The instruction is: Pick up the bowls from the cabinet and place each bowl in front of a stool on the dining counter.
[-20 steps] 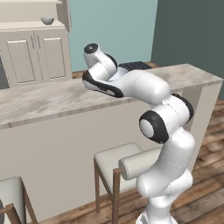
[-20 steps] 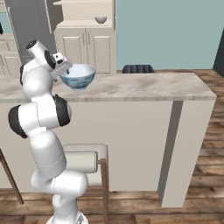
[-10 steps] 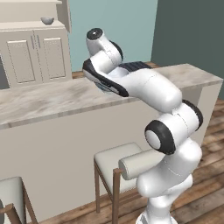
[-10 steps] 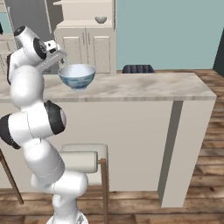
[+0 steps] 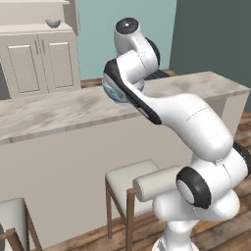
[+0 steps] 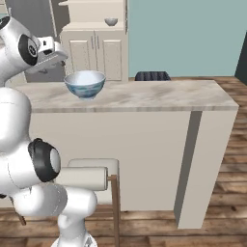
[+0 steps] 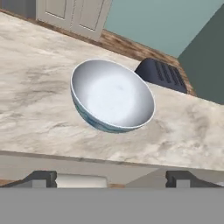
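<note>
Hand view: white-and-blue bowl (image 7: 112,96) sits on the dining counter (image 7: 35,109), pale inside facing up, nothing in it; the two dark fingertips (image 7: 41,178) stand wide apart at the bottom edge, one each side, well short of the bowl, so gripper (image 7: 111,179) is open and holds nothing; a dark ribbed object (image 7: 162,75) lies just behind the bowl at the counter's far edge, wood floor past it. Right base view: same bowl (image 6: 85,83) upright on the marbled top (image 6: 154,96) near its front edge, w/ a cushioned stool (image 6: 99,169) below in front of the counter wall; gripper (image 6: 54,52) hangs up and to the left of the bowl, clear of it. Left base view: arm arcs over the counter (image 5: 54,110) and hides most of the bowl (image 5: 113,93); a second stool (image 5: 12,215) shows at lower left. Grey bowl (image 6: 111,21) rests on the open shelf of the cream cabinet (image 6: 91,48) across the room, above the panelled doors; also seen in left base view (image 5: 53,23)
</note>
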